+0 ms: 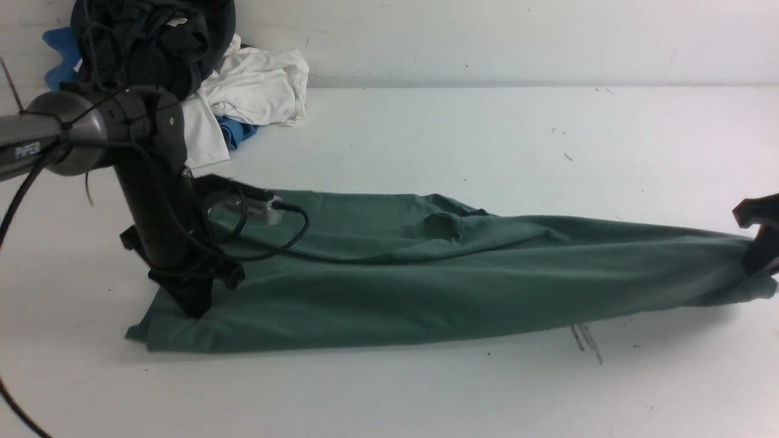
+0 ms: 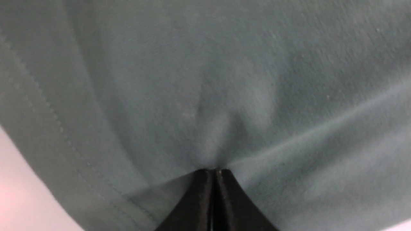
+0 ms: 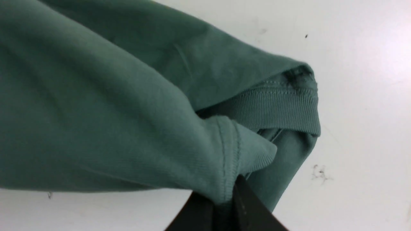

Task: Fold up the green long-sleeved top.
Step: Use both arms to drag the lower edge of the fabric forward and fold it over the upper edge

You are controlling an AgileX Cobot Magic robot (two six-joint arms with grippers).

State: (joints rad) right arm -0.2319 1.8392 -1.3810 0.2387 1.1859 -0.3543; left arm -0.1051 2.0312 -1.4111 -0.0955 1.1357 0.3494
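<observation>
- While the green long-sleeved top (image 1: 426, 274) lies stretched across the desk (image 1: 426, 134) in the front view, its long axis runs from the robot's left to its right, with a claw at each end. The left claw (image 1: 195, 304) sits low on the end that lies flat. The right claw (image 1: 761, 255) holds the other end raised off the desk. A black garment (image 1: 146, 36) and a white garment (image 1: 255, 85) are heaped at the back left, apart from the top.
- From the left wrist, the left claw (image 2: 214, 171) has its jaws pressed together. Creases in the top (image 2: 205, 80) run into the tips, so it looks pinched on a thin fold.
- From the right wrist, the right claw (image 3: 224, 199) is clamped on a stitched edge (image 3: 229, 154) of the top (image 3: 96, 112), just beside a ribbed band (image 3: 276, 109). The cloth trails away from it above the desk (image 3: 353, 64).
- As a judgement, the coming fold turns on that left-to-right axis: both held ends get drawn toward the front together, still far apart, and let go.
</observation>
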